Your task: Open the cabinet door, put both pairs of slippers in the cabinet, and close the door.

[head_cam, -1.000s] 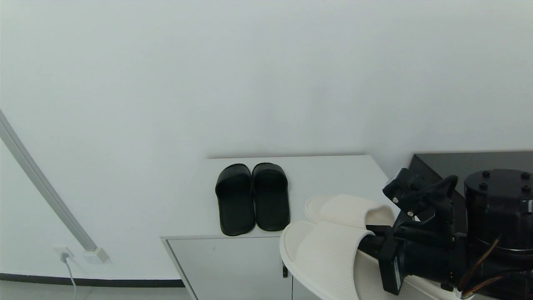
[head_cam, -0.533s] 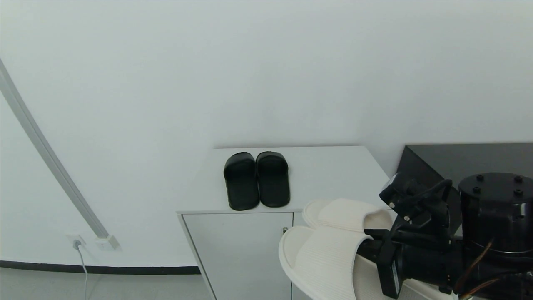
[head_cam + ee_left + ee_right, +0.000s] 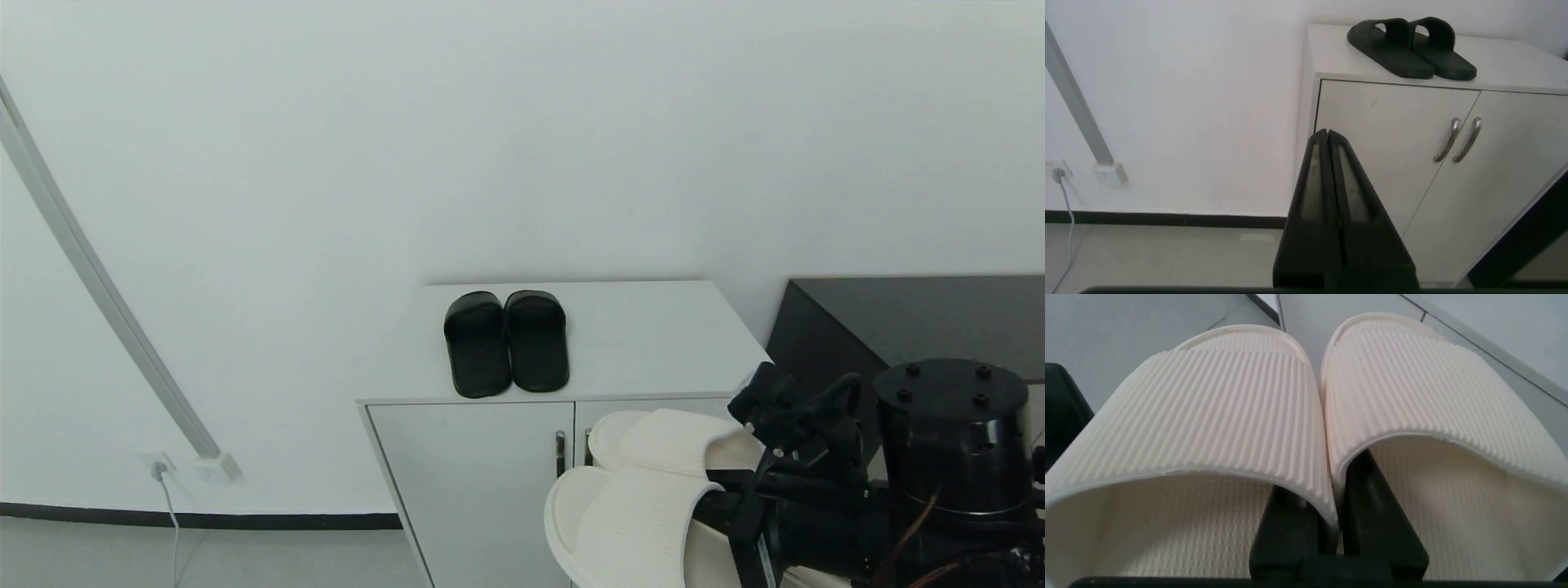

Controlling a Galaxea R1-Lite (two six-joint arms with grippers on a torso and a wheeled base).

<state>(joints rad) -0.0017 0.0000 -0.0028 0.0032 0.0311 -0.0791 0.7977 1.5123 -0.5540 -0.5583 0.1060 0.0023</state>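
Atop the white cabinet [image 3: 473, 490] (both doors closed) sit the black slippers [image 3: 506, 343]. Before the doors, the right pincer [image 3: 1333, 508] pinches the cream slippers [image 3: 645, 498] by their adjoining straps; the left pincer [image 3: 1328, 143] is pressed together.

The left gripper [image 3: 1327, 135] is seen with its two fingers pressed flat together, nothing held between them. Beyond it, a white cabinet [image 3: 1372, 155] is set against a white wall, both doors closed, and two curved metal handles [image 3: 1445, 140] are mounted side by side where the doors meet. A pair of black slippers [image 3: 1411, 47] is laid side by side on the cabinet top, near its front edge. A grey wall duct [image 3: 1074, 90] and a wall socket [image 3: 1055, 171] are seen beside the cabinet.
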